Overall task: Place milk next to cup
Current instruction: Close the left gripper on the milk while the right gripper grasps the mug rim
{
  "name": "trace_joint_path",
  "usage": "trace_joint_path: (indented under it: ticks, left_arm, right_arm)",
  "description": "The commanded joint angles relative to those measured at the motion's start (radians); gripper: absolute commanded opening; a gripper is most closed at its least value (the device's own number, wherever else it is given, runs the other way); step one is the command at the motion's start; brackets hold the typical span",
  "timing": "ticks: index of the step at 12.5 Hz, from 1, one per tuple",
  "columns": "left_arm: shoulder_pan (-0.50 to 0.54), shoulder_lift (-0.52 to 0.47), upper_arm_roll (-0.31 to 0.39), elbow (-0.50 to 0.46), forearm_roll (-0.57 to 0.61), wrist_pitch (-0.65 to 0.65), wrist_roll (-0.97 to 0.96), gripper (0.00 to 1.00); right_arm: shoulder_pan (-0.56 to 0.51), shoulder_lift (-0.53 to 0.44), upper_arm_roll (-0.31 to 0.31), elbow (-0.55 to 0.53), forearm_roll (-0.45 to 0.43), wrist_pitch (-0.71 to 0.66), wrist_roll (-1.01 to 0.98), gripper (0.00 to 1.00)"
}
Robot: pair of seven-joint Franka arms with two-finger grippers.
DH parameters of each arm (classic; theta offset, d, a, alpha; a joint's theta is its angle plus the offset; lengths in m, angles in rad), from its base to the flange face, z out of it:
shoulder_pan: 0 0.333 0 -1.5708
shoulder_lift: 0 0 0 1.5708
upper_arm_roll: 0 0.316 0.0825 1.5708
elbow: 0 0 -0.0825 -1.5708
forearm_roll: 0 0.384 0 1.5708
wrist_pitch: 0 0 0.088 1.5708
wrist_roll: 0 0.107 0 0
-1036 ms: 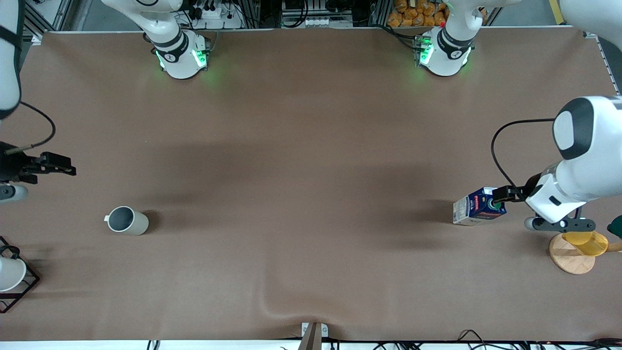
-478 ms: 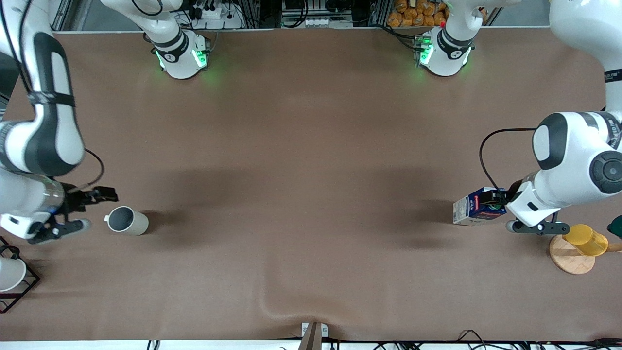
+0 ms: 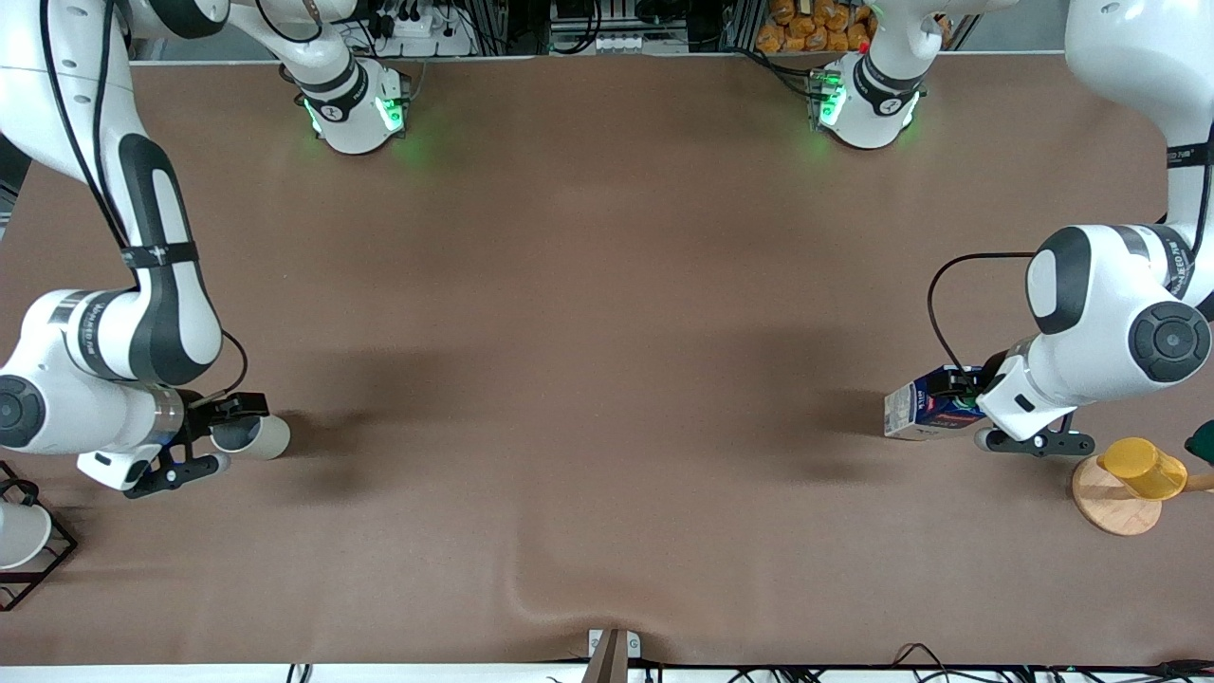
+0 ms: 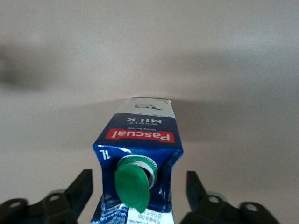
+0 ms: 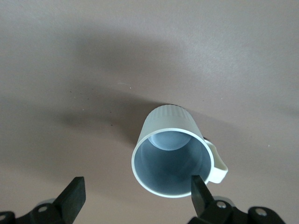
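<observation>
Brown table (image 3: pixel 607 379) with the milk (image 3: pixel 918 414) upright at the left arm's end, straddled without contact by the left gripper's (image 4: pixel 140 186) wide jaws, and the cup (image 5: pixel 172 151) at the right arm's end under the right gripper (image 5: pixel 138 189), jaws wide.

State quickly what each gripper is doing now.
Left gripper: open, astride the dark-blue gable-top milk carton.
Right gripper: open, at the pale grey cylindrical cup.
</observation>
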Motion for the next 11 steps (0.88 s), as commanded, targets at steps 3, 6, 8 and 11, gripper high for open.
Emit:
trace_joint_path:
  ticks: [3, 6, 8, 11]
  left_arm:
    - [-0.011, 0.009, 0.002, -0.006, 0.019, 0.034, 0.004, 0.72]
    - [-0.011, 0.009, 0.002, 0.000, 0.030, 0.049, 0.005, 0.66]
    - [-0.011, 0.017, 0.002, 0.000, 0.030, 0.049, 0.005, 0.52]
    - [-0.009, 0.011, 0.002, -0.002, 0.034, 0.049, 0.007, 0.41]
  right_arm:
    - [0.003, 0.029, 0.005, -0.040, -0.009, 0.039, 0.000, 1.00]
    - [0.003, 0.041, 0.005, -0.087, 0.002, 0.147, -0.009, 1.00]
    - [0.002, 0.045, 0.005, -0.087, 0.002, 0.155, -0.009, 1.00]
    - [-0.001, 0.058, 0.005, -0.089, 0.002, 0.208, -0.029, 0.93]
